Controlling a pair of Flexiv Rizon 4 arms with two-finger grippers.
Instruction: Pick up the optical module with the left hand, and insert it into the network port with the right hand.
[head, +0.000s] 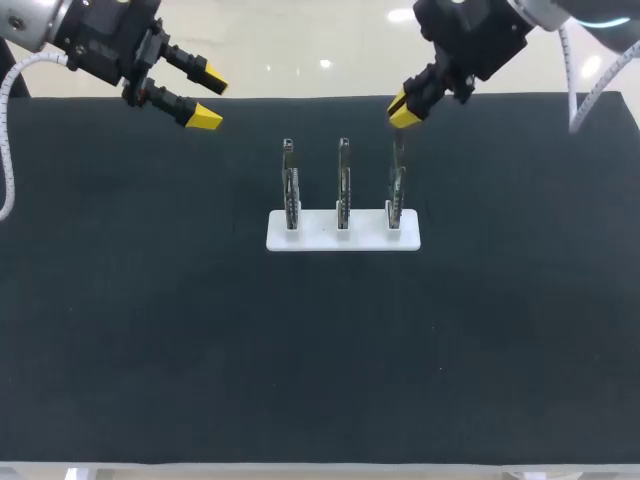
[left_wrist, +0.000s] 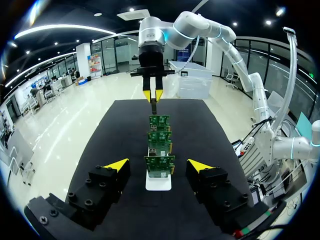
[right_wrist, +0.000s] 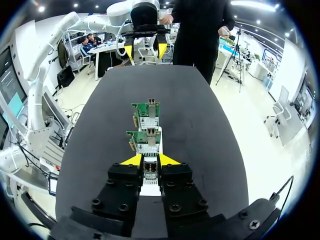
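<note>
Module (left_wrist: 154, 106) is pinched in the right jaws, which point down over the right-hand board (head: 397, 190) in the white holder (head: 343, 238). Left jaws hang spread wide and holding nothing above the surface's (head: 150, 330) far left corner, angled toward the holder.

A flat white stand (head: 316, 238) lies near the middle of the black-topped table (head: 150, 350)

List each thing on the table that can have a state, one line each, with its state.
circuit boards: three, standing upright in the white stand.
white stand: flat on the table.
optical module: held upright over the rightmost circuit board.
right end effector: shut on the optical module.
left end effector: open, empty, clear of the circuit boards.
</note>
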